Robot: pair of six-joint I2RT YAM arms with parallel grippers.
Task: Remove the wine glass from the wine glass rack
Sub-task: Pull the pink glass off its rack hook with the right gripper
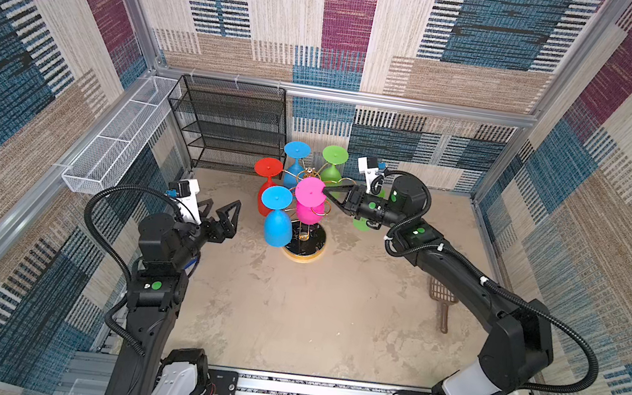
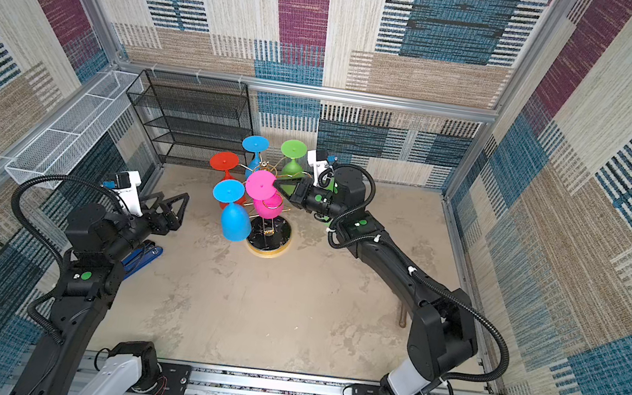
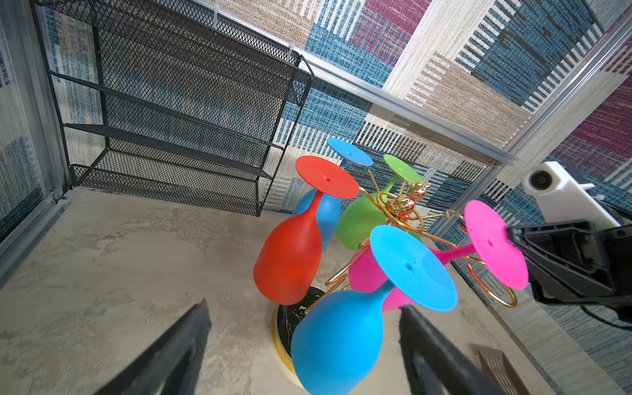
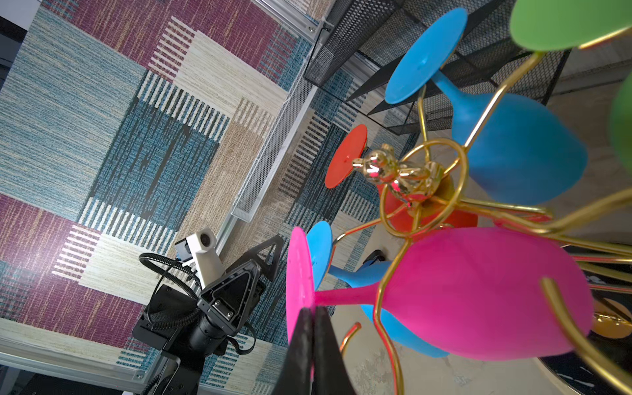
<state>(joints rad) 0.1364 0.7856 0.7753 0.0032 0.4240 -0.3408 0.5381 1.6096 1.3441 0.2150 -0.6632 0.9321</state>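
Note:
The wine glass rack (image 1: 303,259) (image 2: 267,251) is a gold wire stand on a round black base. Red, green and two blue glasses hang on it upside down. A pink wine glass (image 1: 305,214) (image 2: 267,209) (image 3: 492,244) (image 4: 478,294) lies tilted, its stem inside a gold wire loop. My right gripper (image 1: 325,190) (image 2: 276,181) (image 4: 313,309) is shut on the rim of its pink foot disc. Left of the rack, my left gripper (image 1: 223,206) (image 2: 171,198) (image 3: 304,307) stands open and holds nothing, facing the near blue glass (image 3: 338,345).
A black mesh shelf unit (image 1: 228,123) stands at the back left, with a long white mesh basket (image 1: 116,141) on the left wall. A brown slotted scoop (image 1: 440,298) lies on the floor at the right. Something green (image 1: 362,224) shows behind my right wrist.

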